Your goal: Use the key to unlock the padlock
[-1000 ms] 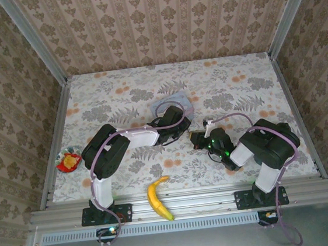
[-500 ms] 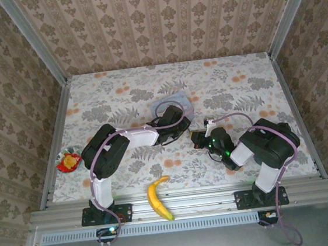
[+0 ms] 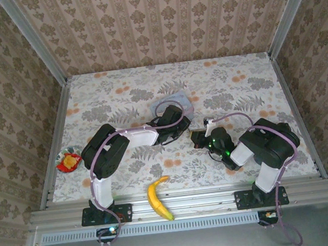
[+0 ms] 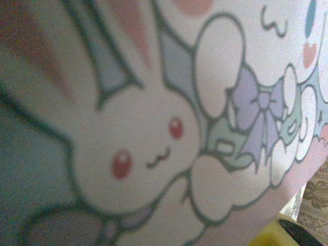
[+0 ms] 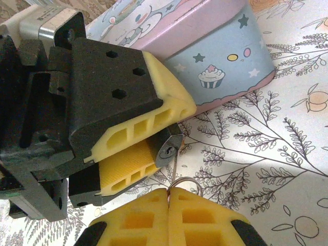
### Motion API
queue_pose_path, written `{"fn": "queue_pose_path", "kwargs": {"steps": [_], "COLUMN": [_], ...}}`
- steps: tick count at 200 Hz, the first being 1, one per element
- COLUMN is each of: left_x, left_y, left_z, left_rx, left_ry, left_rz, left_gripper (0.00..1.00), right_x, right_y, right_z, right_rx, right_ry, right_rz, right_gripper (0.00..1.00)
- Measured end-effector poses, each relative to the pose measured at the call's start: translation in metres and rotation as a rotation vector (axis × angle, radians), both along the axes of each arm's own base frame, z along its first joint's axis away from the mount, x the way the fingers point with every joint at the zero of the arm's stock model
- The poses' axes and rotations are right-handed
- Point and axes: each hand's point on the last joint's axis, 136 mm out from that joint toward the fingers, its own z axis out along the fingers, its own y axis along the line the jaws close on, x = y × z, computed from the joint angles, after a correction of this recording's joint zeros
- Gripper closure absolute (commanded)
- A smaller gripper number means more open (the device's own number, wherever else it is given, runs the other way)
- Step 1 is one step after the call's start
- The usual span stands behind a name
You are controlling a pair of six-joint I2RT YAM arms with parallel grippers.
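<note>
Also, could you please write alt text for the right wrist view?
The left gripper pinches the padlock, keyhole toward the camera; the right gripper, shut on the key, holds it just beneath. A pale blue tin lies behind.

The padlock (image 5: 168, 148) is small and dark, keyhole toward the right wrist camera; it is pinched between the yellow pads of the left gripper (image 5: 171, 137). The key (image 5: 174, 165), a thin silvery stem with a wire ring, stands up from the closed right gripper (image 5: 168, 197); its tip meets the padlock's lower edge.

padlock (image 5: 168, 147): dark matt metal. key (image 5: 182, 178): shiny silvery metal. right gripper (image 5: 168, 190) pads (image 5: 138, 216): matt plastic w/ ribs. tin (image 5: 225, 61): smooth, printed, sl. gloss.
</note>
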Motion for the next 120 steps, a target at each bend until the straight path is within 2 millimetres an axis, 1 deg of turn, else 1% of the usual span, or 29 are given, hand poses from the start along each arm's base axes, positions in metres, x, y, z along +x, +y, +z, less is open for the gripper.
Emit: {"fn": "queue_pose_path", "kwargs": {"steps": [120], "left_x": [0.0022], "left_y": [-0.0003], "left_z": [0.0018], "left_rx": [-0.014], "left_ry": [0.002], "left_rz": [0.012], "left_gripper": [1.0], "right_x": [-0.0008], "right_y": [0.0031], "right_z": [-0.0018], "right_rx": [0.01], "right_ry": [-0.002], "right_rz": [0.019], "right_gripper": [1.0]}}
